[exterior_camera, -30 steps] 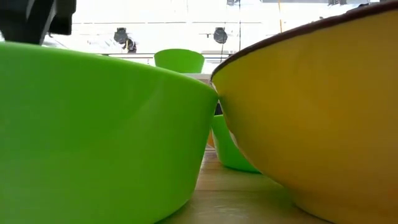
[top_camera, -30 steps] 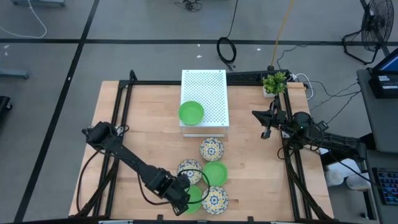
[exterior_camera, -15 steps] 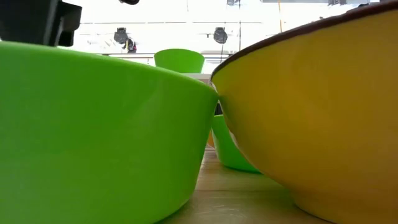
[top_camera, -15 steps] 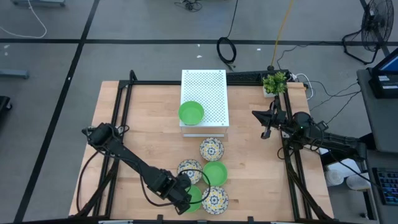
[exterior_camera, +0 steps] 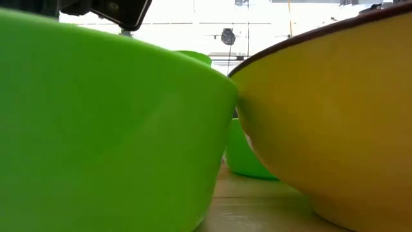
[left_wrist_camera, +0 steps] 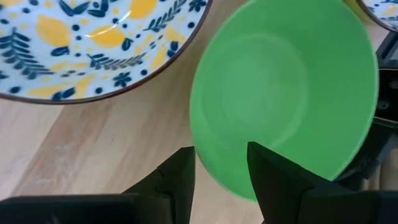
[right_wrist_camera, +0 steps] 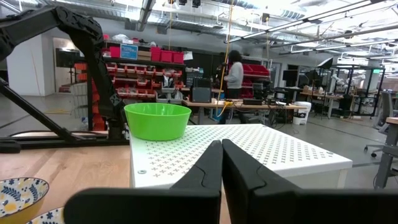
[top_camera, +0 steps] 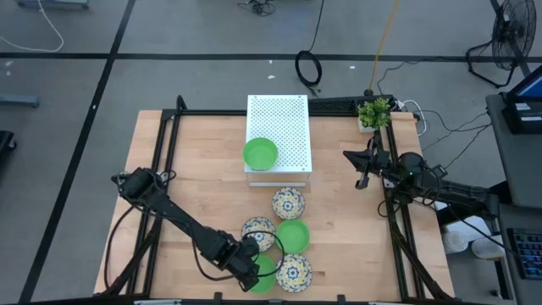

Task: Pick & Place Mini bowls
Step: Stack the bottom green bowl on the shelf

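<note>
While the left gripper is low at the near edge of the light wooden table, its two dark fingers are partly open around the rim of a plain bright green mini bowl, one finger inside and one outside. This bowl lies just beside a white mini bowl with yellow-and-blue flower pattern. Three more small bowls stand near them: a second patterned one, a third patterned one and a green one. Another green mini bowl stands on the near left corner of the white perforated box. The right gripper waits near the right side of the table, above the surface, with its fingers pressed together and holding nothing. A small green potted plant is at the far right corner.
</note>
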You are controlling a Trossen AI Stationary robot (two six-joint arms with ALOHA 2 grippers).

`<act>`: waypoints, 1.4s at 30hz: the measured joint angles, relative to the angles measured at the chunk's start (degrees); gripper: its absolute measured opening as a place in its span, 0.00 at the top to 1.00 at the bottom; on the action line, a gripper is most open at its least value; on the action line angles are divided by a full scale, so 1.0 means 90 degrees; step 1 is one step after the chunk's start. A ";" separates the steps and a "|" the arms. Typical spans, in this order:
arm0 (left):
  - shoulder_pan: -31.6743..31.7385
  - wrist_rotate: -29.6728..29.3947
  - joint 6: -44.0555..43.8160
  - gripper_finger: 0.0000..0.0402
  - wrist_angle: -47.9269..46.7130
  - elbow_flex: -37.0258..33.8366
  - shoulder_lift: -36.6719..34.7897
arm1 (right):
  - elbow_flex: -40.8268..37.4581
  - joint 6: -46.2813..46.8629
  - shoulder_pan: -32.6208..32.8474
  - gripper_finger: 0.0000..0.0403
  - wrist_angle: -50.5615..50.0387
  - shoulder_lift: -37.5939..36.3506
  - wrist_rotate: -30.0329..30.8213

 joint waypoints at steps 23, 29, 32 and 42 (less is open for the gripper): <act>-0.0029 0.1553 -0.0356 0.63 -0.1901 -0.0027 0.0000 | -0.0001 0.0000 -0.0002 1.00 0.0000 -0.0002 0.0000; -0.0171 0.1643 -0.0615 0.63 -0.3592 -0.0029 0.0000 | 0.0001 0.0000 -0.0001 1.00 0.0000 -0.0002 0.0001; -0.0264 0.1377 -0.0668 0.63 -0.3960 -0.0029 0.0000 | 0.0000 0.0000 0.0000 1.00 0.0000 -0.0002 -0.0002; -0.0403 0.0234 -0.0714 0.63 -0.3985 -0.0029 -0.0002 | 0.0001 0.0000 0.0001 1.00 0.0000 -0.0002 0.0001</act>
